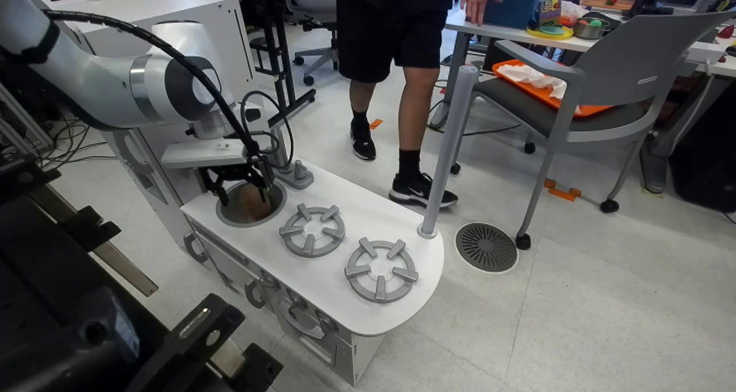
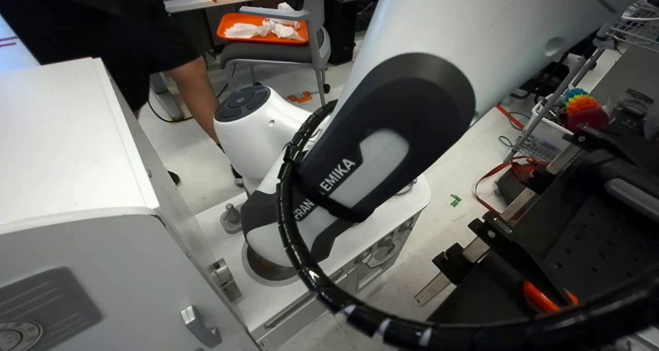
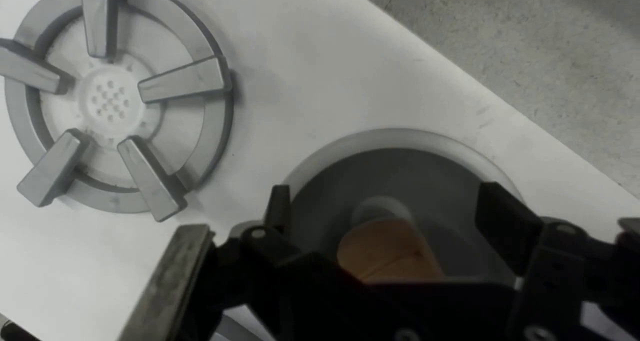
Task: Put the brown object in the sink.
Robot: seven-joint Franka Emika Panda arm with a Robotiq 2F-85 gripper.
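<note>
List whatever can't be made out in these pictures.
Brown object: in the wrist view, part hidden by the claw.
Claw: in an exterior view, hidden behind the arm.
Lettering: same view, middle letters hidden by a black strap.
Person: in both exterior views, head cut off by the top edge.

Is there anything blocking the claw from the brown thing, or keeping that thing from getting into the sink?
Nothing that I can see. The brown object is already inside the sink, and the open claw hangs over it, with no other item visible between them.
</note>
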